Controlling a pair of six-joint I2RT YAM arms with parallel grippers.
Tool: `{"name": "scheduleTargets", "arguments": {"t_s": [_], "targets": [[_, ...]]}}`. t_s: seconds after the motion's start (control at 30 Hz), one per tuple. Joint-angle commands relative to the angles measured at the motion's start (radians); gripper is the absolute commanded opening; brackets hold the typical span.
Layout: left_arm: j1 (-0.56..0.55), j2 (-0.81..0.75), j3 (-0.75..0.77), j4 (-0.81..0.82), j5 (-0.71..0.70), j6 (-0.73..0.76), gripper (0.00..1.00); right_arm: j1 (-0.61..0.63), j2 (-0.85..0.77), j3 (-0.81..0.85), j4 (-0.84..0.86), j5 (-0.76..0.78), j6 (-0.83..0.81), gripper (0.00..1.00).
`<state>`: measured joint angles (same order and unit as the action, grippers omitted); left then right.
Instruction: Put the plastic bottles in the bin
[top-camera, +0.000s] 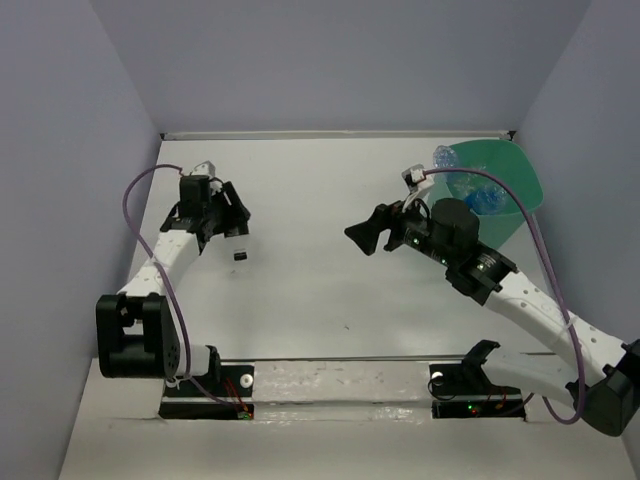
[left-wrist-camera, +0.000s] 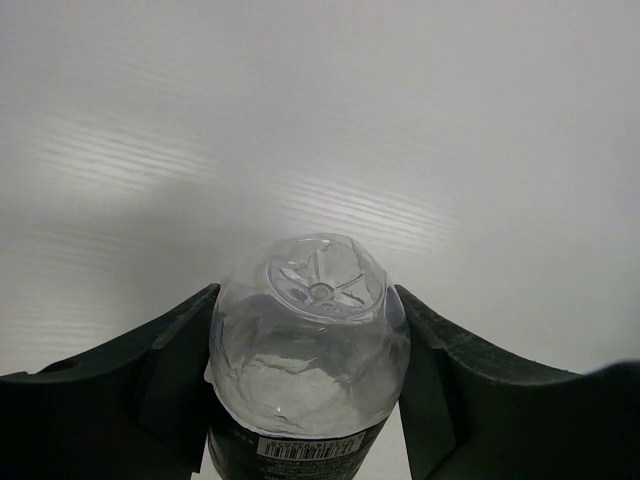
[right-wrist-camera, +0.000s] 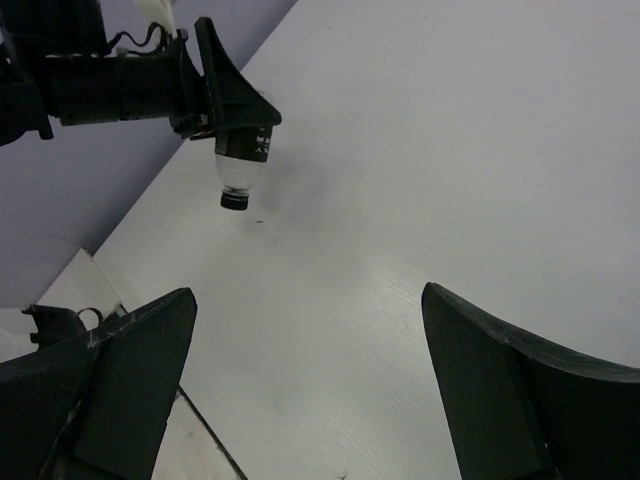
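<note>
Left wrist view first: the left gripper (left-wrist-camera: 305, 300) is clamped on a clear bottle (left-wrist-camera: 308, 345). One finger presses each side of its body, and we are looking straight at its moulded base. So the bottle hangs upside down in the grip. The right wrist view confirms it, with the dark cap (right-wrist-camera: 234, 200) pointing down at the table (top-camera: 320, 290) and air beneath it. The fingers sit on the labelled stretch of the body, which looks sensible to us: thin plastic gives, and that is where they get the most surface.

Out to the top view now. The bottle is held aloft over the left half of the table, nearer the far edge than the near one. The bin (top-camera: 528, 190) stands in the far right corner, well apart from it. Crumpled blue-labelled bottles (top-camera: 472, 192) already lie inside, one of them up at the bin's far-left rim.

The right gripper (right-wrist-camera: 308, 295) is spread wide with nothing between its fingers. It hovers over the right half of the table near the bin and is turned toward the left arm. Our read is that the bin is a long reach for the left arm, so this open, facing pose may be there to receive the bottle. If so, we'd want a firm hold from the right before the left lets go, since slick plastic could slip and roll.
</note>
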<state>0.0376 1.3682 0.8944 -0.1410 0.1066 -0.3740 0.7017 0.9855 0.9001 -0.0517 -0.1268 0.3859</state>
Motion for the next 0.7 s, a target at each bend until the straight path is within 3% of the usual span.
{"name": "scheduleTargets", "arguments": {"t_s": [0.0, 0.17, 0.3, 0.37, 0.67], "targets": [[-0.128, -0.058, -0.005, 0.119, 0.240, -0.046, 0.62, 0.007, 0.051, 0.005, 0.049, -0.091, 0.041, 1.00], [-0.276, -0.083, -0.023, 0.286, 0.390, -0.213, 0.62, 0.007, 0.154, -0.003, 0.177, -0.180, 0.109, 1.00], [-0.370, -0.164, -0.119, 0.506, 0.348, -0.401, 0.62, 0.007, 0.186, -0.032, 0.257, -0.131, 0.180, 1.00], [-0.412, -0.188, -0.173, 0.711, 0.318, -0.506, 0.62, 0.019, 0.196, -0.049, 0.306, -0.109, 0.202, 1.00], [-0.547, -0.190, -0.187, 0.909, 0.280, -0.614, 0.63, 0.084, 0.265, -0.001, 0.299, -0.025, 0.189, 1.00]]}}
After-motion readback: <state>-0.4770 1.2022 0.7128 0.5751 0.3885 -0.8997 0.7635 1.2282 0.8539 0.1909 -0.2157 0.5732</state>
